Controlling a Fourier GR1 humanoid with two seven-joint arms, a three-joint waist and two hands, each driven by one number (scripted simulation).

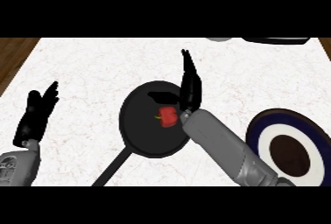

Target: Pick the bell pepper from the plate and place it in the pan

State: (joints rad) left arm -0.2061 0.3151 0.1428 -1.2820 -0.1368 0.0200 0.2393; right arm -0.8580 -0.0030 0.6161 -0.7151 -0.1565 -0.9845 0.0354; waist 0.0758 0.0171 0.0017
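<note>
Kitchen counter (84, 65), from above. Nearest, at right, we are seeing dark-rimmed plate (257, 131) lying well apart from pan. Left hand (37, 114) resting at left, fingers up and relaxed, holding nothing. Black pan (139, 129) sitting mid-counter, handle running toward lower left. Red bell pepper (169, 117) lying inside pan, just beside right wrist. Right hand (191, 89) standing over pan's far side, fingers straight, gripping nothing. Dark patch beside it perhaps thumb, perhaps shadow; we are not calling it.

Counted 1 bell pepper (169, 117), 1 pan (138, 131), 1 plate (284, 114), 1 counter (84, 65). Tallied 2 hands: left hand (39, 109), right hand (189, 87). Logged 2 forearms (226, 148).
</note>
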